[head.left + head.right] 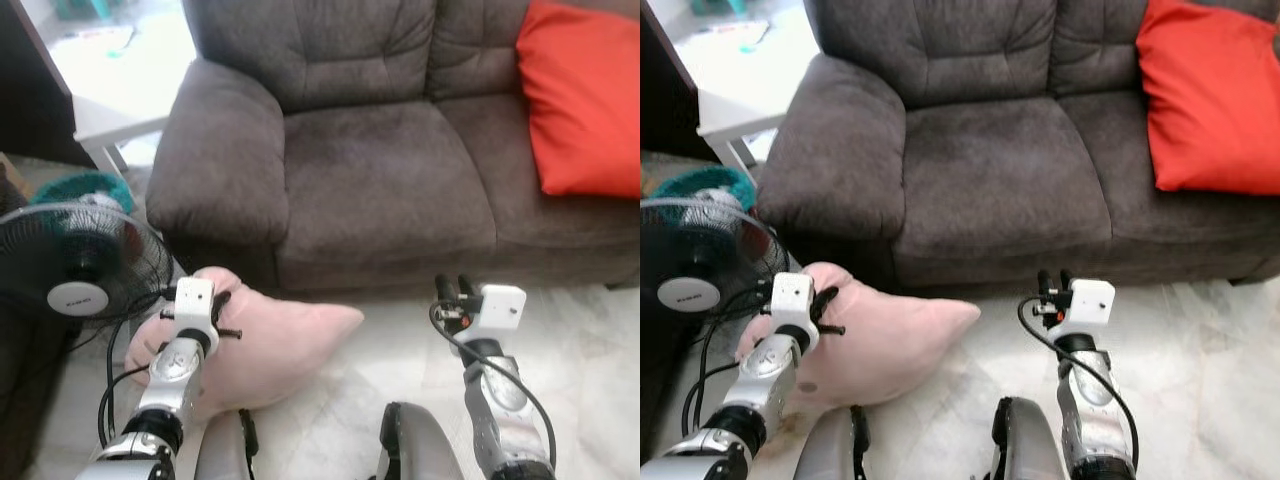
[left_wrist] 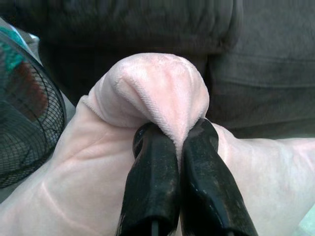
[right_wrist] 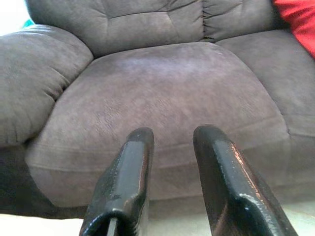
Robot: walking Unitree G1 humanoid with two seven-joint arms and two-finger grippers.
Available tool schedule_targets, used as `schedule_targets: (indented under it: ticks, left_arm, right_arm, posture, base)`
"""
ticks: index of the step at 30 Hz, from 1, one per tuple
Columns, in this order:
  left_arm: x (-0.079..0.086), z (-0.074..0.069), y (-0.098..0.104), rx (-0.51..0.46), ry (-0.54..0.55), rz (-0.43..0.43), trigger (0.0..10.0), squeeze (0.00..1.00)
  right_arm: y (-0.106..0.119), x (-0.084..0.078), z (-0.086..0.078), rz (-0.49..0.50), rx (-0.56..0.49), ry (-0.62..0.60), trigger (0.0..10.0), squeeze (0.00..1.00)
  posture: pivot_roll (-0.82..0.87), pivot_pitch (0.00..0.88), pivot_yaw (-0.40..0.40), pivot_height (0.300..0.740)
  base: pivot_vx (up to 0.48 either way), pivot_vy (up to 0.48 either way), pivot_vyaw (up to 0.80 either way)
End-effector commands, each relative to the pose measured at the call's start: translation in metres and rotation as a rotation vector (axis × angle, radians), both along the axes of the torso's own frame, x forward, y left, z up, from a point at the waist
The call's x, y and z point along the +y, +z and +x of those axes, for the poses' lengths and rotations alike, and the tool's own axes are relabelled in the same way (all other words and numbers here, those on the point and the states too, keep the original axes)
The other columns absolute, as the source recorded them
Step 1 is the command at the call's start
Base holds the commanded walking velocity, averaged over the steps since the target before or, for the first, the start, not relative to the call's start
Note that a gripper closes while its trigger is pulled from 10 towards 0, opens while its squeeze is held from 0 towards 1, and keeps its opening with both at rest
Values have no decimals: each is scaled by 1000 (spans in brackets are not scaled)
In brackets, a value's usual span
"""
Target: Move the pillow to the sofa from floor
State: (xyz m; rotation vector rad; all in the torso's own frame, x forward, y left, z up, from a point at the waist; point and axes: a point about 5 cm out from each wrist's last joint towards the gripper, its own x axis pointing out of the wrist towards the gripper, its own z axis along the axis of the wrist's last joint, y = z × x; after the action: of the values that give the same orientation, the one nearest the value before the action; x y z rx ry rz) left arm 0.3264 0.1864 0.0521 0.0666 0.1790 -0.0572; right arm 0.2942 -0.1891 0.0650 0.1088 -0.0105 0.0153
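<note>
A pale pink pillow (image 1: pixel 270 345) hangs from my left gripper in front of the dark grey sofa (image 1: pixel 380 180), by its left armrest. My left gripper (image 2: pixel 178 140) is shut on a pinched fold of the pillow's top edge (image 2: pixel 162 93), and it sits over the pillow's left part (image 1: pixel 215 305). My right gripper (image 1: pixel 452 288) is held up over the floor to the right of the pillow, open and holding nothing, with its fingers (image 3: pixel 133 162) pointing at the sofa seat (image 3: pixel 162 93).
A red cushion (image 1: pixel 580 95) leans at the sofa's right end. A black floor fan (image 1: pixel 75 265) stands just left of the pillow, its cable near my left arm. A white low table (image 1: pixel 110 85) is behind the fan. The floor is pale tile (image 1: pixel 580 340).
</note>
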Motion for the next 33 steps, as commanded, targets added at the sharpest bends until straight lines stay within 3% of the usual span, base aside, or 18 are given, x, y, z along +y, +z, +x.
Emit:
schedule_targets:
  ticks: [1, 11, 33]
  left_arm:
    - [-1, 6, 20, -117, -24, 16, 10000, 0]
    - [-2, 7, 22, -134, -34, 21, 10000, 0]
    - [-7, 8, 27, -163, -49, 36, 10000, 0]
  right_arm:
    - [0, 2, 1, 5, -3, 5, 10000, 0]
    - [-1, 5, 2, 9, -2, 10, 10000, 0]
    - [-3, 5, 2, 10, 5, 8, 10000, 0]
  posture:
    - [48, 29, 21, 672]
    - [52, 31, 20, 737]
    - [59, 39, 18, 740]
  base:
    - [-337, 0, 0]
    - [-358, 0, 0]
    - [-28, 0, 0]
